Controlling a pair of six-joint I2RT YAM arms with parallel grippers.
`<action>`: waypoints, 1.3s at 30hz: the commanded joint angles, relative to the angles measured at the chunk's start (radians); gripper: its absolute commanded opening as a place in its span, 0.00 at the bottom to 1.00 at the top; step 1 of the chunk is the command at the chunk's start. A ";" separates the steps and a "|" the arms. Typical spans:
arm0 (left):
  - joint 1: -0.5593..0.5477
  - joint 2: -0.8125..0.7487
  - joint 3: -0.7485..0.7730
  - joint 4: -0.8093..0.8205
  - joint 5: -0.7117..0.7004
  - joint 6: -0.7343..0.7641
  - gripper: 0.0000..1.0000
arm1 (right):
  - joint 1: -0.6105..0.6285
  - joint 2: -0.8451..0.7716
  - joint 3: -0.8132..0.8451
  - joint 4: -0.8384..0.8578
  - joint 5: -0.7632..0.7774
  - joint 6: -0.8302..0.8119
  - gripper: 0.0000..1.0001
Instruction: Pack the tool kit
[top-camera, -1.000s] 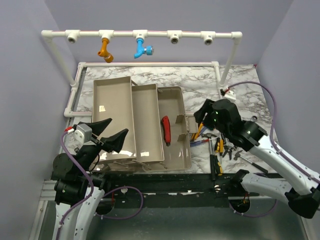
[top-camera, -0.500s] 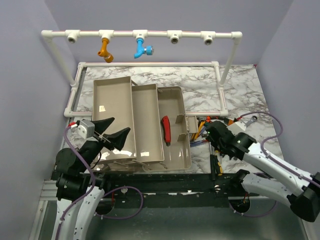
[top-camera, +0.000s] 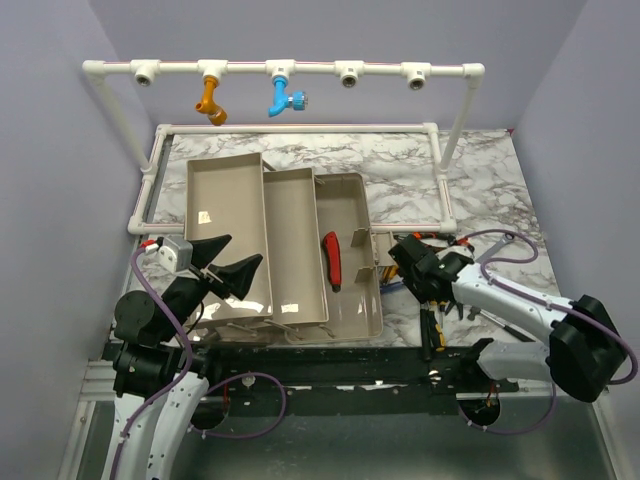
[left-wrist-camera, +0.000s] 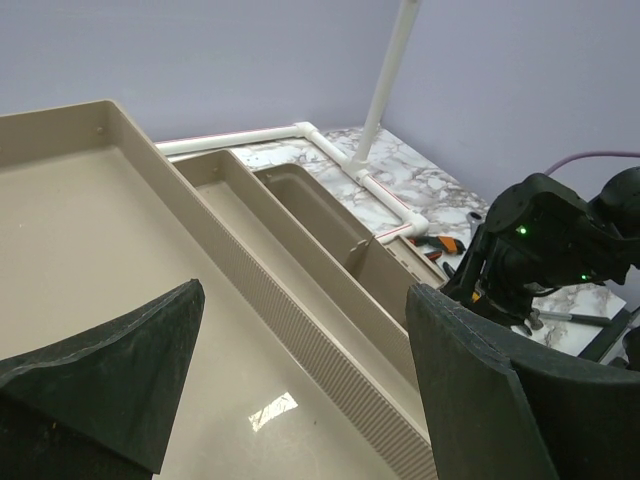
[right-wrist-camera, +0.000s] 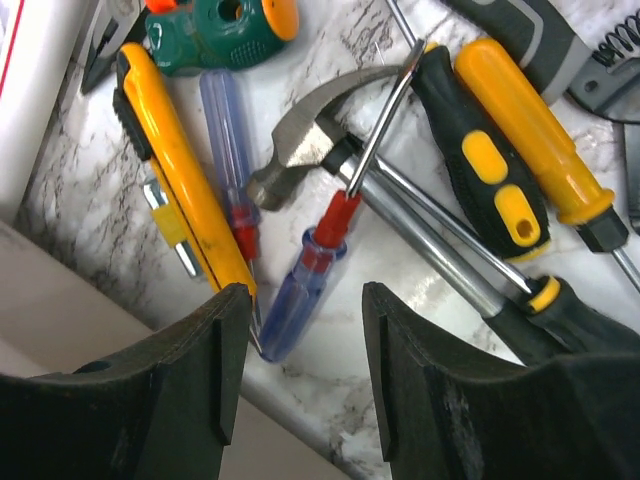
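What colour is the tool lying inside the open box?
The tool is red; the top external view shows it best.

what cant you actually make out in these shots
Top view: the loose tools beside the toolbox are partly under the right arm; the rest are too small to name.
Right wrist view: the green and orange tool is cut off by the top edge; the yellow knife has its near end behind a jaw.
Left wrist view: tray walls hide the red-handled tool lying in the toolbox.
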 joint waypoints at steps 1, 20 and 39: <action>0.009 -0.012 0.007 0.004 0.030 -0.003 0.83 | -0.053 0.064 0.002 0.092 -0.020 0.025 0.54; 0.014 0.002 0.020 0.013 0.034 0.006 0.83 | -0.182 0.092 -0.059 0.150 -0.108 0.011 0.19; -0.277 0.526 0.544 -0.210 0.061 -0.045 0.79 | -0.185 -0.444 0.211 0.384 -0.158 -0.904 0.01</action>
